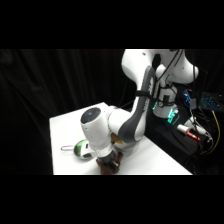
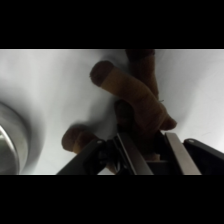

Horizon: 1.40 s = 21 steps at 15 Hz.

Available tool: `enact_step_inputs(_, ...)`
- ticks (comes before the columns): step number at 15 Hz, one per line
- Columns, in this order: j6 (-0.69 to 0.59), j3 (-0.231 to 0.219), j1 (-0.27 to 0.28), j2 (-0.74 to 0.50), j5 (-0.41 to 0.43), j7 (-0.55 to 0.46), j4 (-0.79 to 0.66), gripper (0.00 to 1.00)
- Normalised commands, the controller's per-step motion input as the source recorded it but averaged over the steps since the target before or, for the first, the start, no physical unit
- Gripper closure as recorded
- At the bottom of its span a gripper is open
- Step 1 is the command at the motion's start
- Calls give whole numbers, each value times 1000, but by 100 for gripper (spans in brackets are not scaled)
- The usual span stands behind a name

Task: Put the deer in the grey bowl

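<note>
Arm bent low over table, gripper down — fingers closed around deer

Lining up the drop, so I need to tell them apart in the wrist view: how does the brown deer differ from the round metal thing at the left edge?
The deer is brown, soft and lumpy, with floppy limbs; the metal rim is grey, smooth and evenly curved. The deer sits mid-frame right at the gripper; the rim is cut off by the left edge, well aside. Both are over the white table.
</note>
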Motion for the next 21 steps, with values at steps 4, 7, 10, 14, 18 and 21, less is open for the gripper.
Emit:
enact_step_inputs(4,-118,-77,79,-97,-153,94,20,94)
enact_step_inputs(7,-173,-82,104,-259,-144,130,-34,95)
enact_step_inputs(10,-191,-84,114,-335,-130,139,-34,95)
enact_step_inputs(14,-266,-92,101,-386,-119,163,-48,95)
enact_step_inputs(18,-311,-116,80,-428,-154,168,-117,95)
enact_step_inputs(21,-241,-93,11,-470,-117,143,-252,95)
